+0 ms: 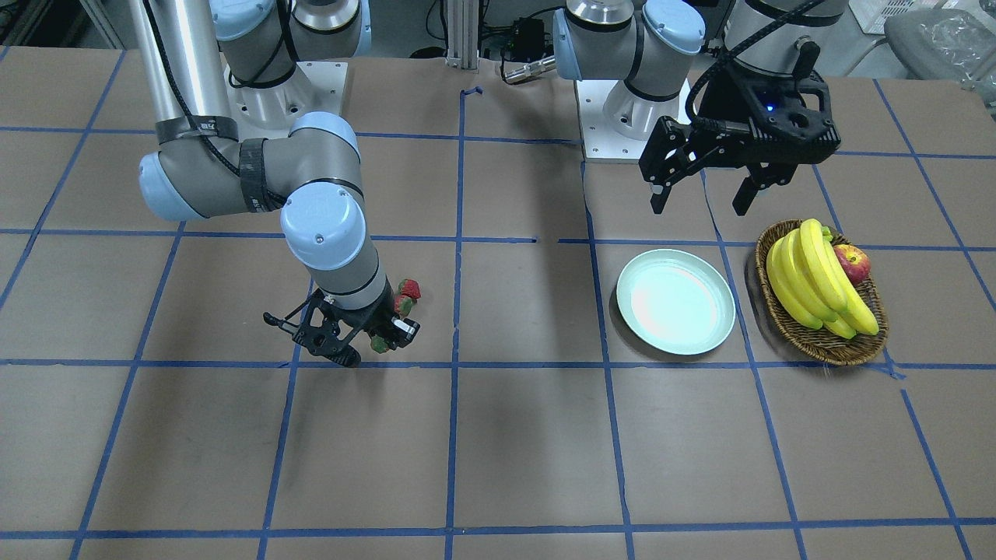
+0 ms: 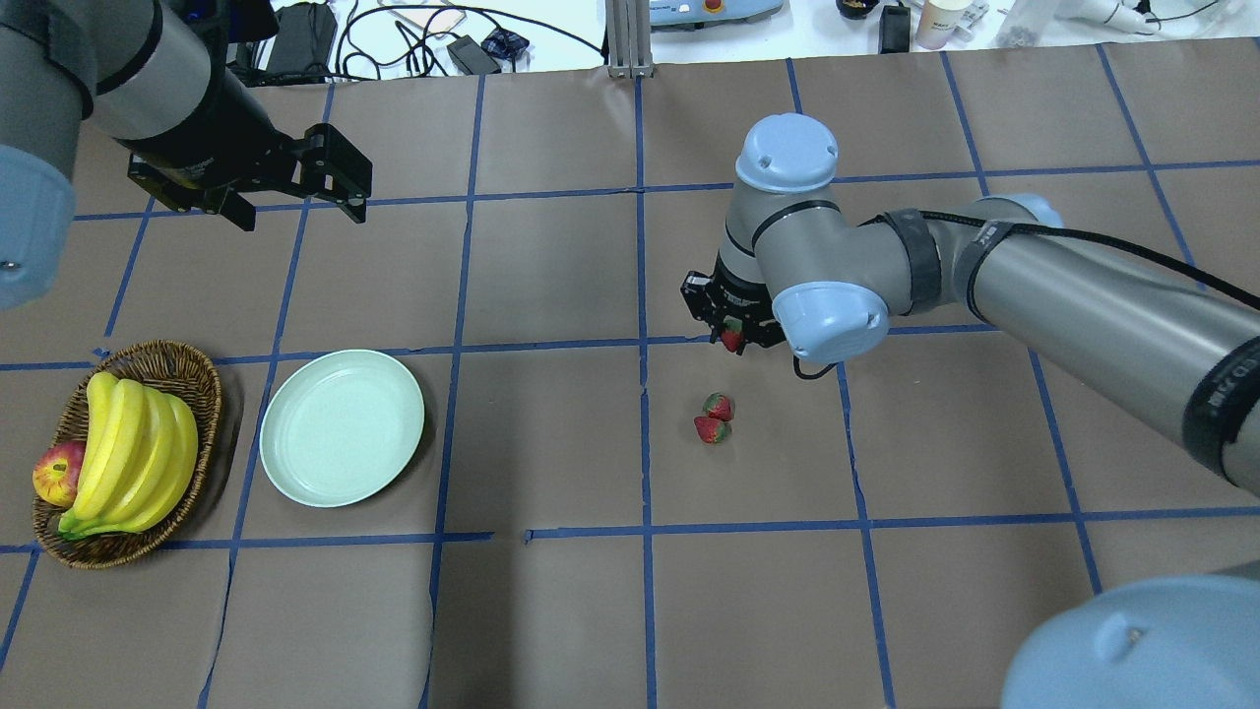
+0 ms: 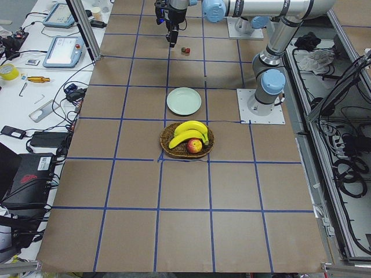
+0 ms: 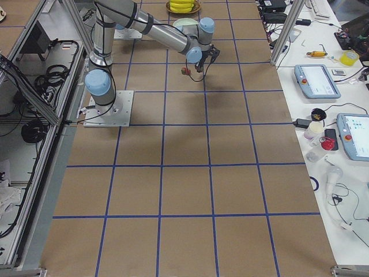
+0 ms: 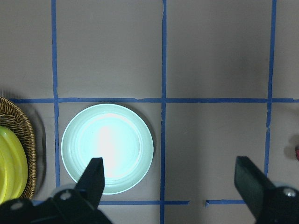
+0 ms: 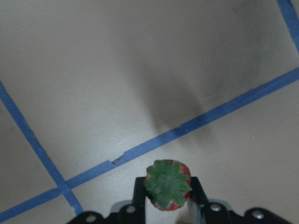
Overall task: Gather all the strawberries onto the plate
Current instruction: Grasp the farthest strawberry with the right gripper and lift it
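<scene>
Right now the right gripper (image 2: 729,333) is pinching one strawberry (image 6: 167,183), its leafy cap facing the wrist camera. Two other strawberries (image 2: 711,430) lie touching each other on the desk (image 2: 551,611), near that gripper. The plate (image 2: 342,427) sits well apart from them, just beside the basket (image 2: 204,379) with bananas (image 2: 128,453) and an apple (image 2: 57,473). The left gripper (image 1: 698,206) hangs with its fingers spread wide, near the plate.

Looks like a robotics lab: paper-covered table (image 3: 133,191) gridded in blue tape (image 3: 174,209), aluminium frame posts (image 4: 286,32), teach pendants (image 4: 314,81) and loose cables (image 2: 366,39) on white side benches (image 4: 351,231).
</scene>
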